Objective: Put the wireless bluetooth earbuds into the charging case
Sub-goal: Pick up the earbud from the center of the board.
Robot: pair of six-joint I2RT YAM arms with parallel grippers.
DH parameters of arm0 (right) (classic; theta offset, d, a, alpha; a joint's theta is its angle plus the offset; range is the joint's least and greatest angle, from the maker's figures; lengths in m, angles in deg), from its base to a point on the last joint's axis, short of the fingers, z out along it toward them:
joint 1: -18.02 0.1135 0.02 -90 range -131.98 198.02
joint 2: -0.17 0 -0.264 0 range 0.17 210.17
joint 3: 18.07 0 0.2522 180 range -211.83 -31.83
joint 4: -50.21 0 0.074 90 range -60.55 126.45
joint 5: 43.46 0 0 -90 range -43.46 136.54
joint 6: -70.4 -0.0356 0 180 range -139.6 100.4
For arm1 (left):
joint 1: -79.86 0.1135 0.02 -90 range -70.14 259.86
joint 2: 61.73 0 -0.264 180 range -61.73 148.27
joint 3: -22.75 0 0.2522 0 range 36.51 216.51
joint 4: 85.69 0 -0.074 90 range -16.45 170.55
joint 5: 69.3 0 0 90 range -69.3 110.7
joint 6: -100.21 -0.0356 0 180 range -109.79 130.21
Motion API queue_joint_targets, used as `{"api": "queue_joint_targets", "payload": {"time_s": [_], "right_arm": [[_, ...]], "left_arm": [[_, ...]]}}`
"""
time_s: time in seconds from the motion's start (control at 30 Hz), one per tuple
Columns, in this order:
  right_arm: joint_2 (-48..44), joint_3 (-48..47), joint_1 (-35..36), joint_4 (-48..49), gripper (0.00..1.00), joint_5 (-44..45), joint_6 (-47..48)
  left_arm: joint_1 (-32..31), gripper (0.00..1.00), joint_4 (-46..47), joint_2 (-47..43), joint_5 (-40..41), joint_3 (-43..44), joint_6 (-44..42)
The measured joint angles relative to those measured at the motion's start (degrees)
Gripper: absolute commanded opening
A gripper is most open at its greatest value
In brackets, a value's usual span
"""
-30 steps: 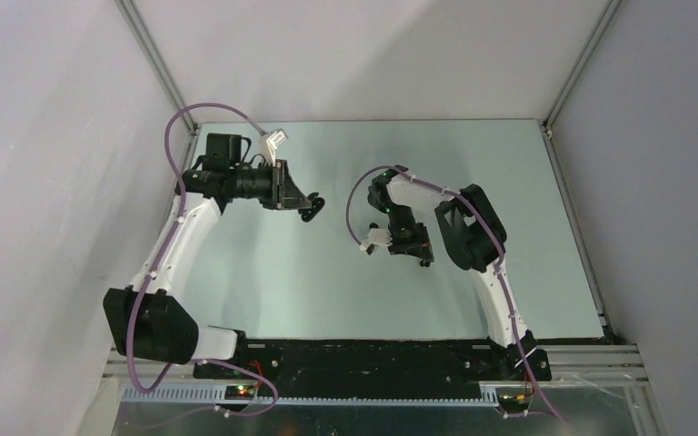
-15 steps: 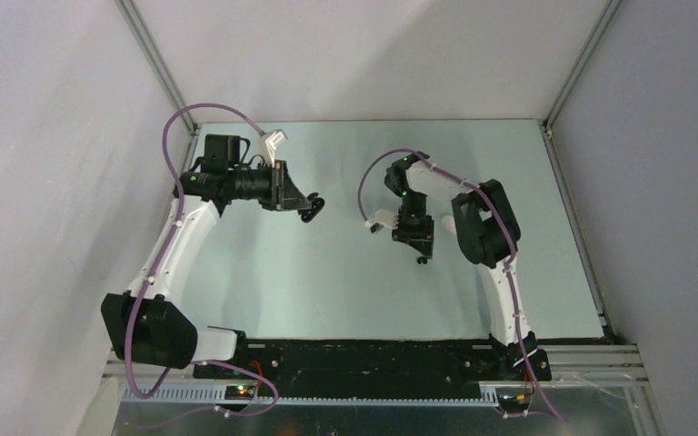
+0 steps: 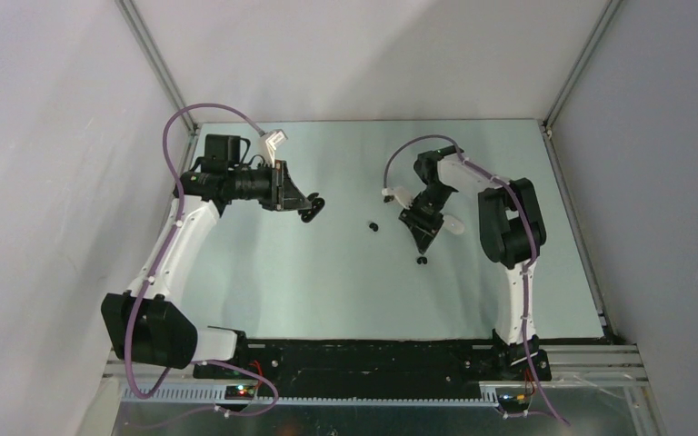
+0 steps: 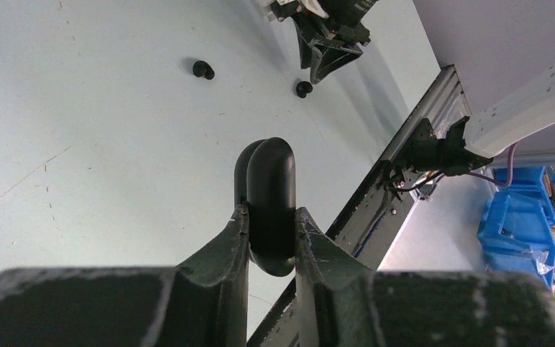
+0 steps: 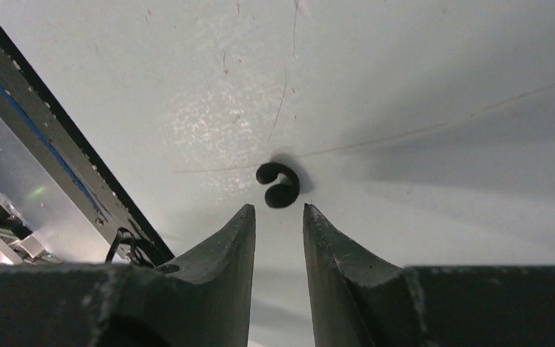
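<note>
Overhead, we see a pale table with two arms reaching out over it. The left pincer, over the table's left half, is clenched on a black charging case. The case is a smooth oval pebble held edge-on above the surface, and we cannot tell whether its lid is up. The right pincer is empty, its jaws parted only narrowly, and it points down at the table right of centre. Just beyond its tips lies a black earbud, a tiny curled bud in line with the gap but not touching either finger. A second black earbud lies on the table between the two pincers, nearer the right one. We judge the buds to be very light, hard and glossy, so they could skid or flick away if pinched off-centre. The best hold looks to be a gentle squeeze across the widest part of the rounded body.
</note>
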Motion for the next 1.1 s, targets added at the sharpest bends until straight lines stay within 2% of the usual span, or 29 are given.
{"api": "queue_joint_targets", "payload": {"time_s": [0.43,1.1], "right_arm": [[-1.6,6.5,1.5,7.3,0.32,0.3,0.6],[-5.8,14.2,0.3,10.9,0.30,0.9,2.7]], "left_arm": [[0.0,0.00,0.0,0.0,0.0,0.0,0.0],[-0.2,0.00,0.0,0.0,0.1,0.0,0.0]]}}
